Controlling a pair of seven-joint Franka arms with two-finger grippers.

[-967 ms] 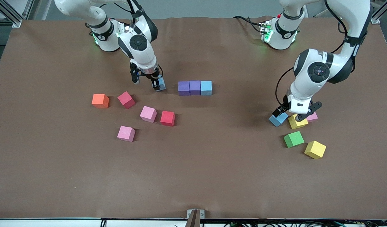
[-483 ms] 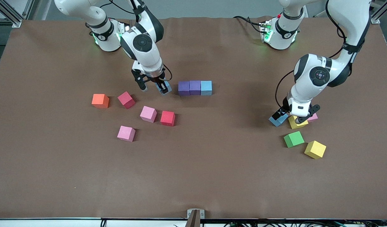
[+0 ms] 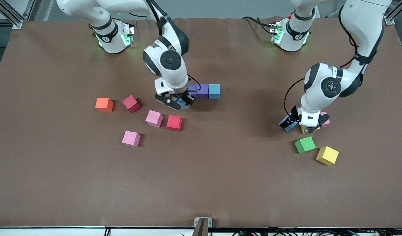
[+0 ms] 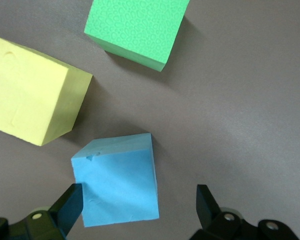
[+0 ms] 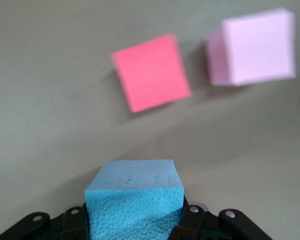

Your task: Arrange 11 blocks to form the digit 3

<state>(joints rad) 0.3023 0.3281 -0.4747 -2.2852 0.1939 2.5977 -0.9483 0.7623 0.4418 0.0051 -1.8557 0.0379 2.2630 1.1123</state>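
A row of two purple blocks (image 3: 202,91) and a light blue block (image 3: 214,91) lies mid-table. My right gripper (image 3: 179,103) hangs well above the table by the row's purple end, shut on another light blue block (image 5: 135,200); it hides part of the end purple block. A red block (image 5: 150,72) and a pink block (image 5: 255,47) show below it. My left gripper (image 3: 297,125) is open, its fingers (image 4: 70,210) still above a third light blue block (image 4: 117,180) on the table. A yellow block (image 4: 30,97) and the green block (image 4: 135,30) lie beside it.
An orange cube (image 3: 104,105), a crimson cube (image 3: 131,104) and another pink block (image 3: 131,138) lie toward the right arm's end. A second yellow block (image 3: 327,155) sits beside the green one. A pink block (image 3: 325,120) peeks out by the left gripper.
My right gripper has carried its light blue block over to the purple end of the row. My left gripper has come lower over the light blue block, still open.
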